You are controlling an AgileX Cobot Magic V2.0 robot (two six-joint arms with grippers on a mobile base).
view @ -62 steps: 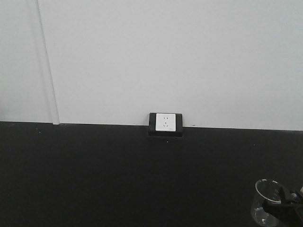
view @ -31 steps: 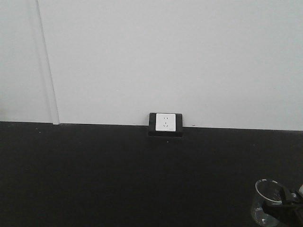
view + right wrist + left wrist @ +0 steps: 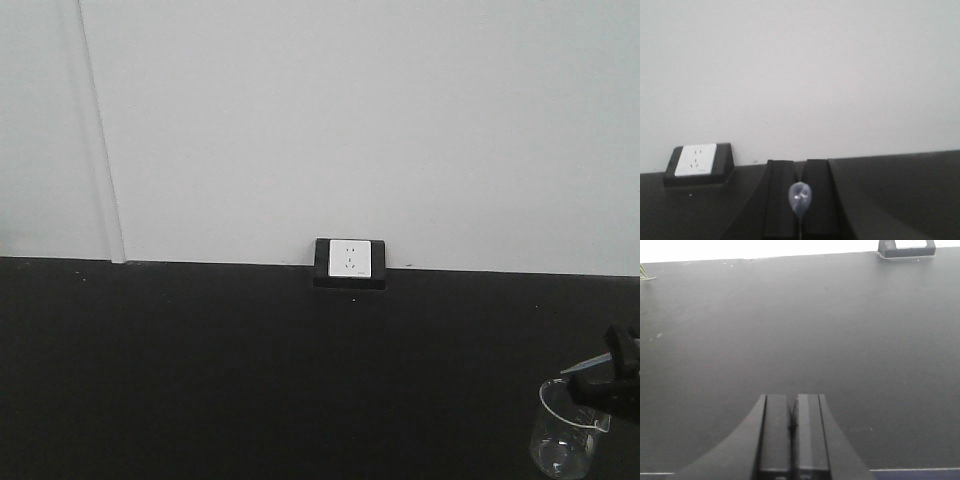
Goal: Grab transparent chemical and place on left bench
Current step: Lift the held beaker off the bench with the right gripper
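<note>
The transparent chemical (image 3: 563, 440), a small clear beaker, is at the bottom right of the front view, standing on the black bench (image 3: 250, 370). My right gripper (image 3: 600, 385) is at its upper right rim. In the right wrist view the jaws (image 3: 800, 162) stand nearly together, with the rounded end and thin stem of a separate slender rod between them. My left gripper (image 3: 791, 397) is shut and empty over the bare black bench (image 3: 790, 315). It does not show in the front view.
A white wall socket in a black housing (image 3: 349, 261) sits where the bench meets the white wall. It also shows in the right wrist view (image 3: 697, 160) and the left wrist view (image 3: 905, 249). A green tip (image 3: 644, 274) pokes in at the far left.
My right gripper has risen from beside the beaker's body to its upper right rim. The beaker's base stays at about the same spot. The left arm has not moved.
</note>
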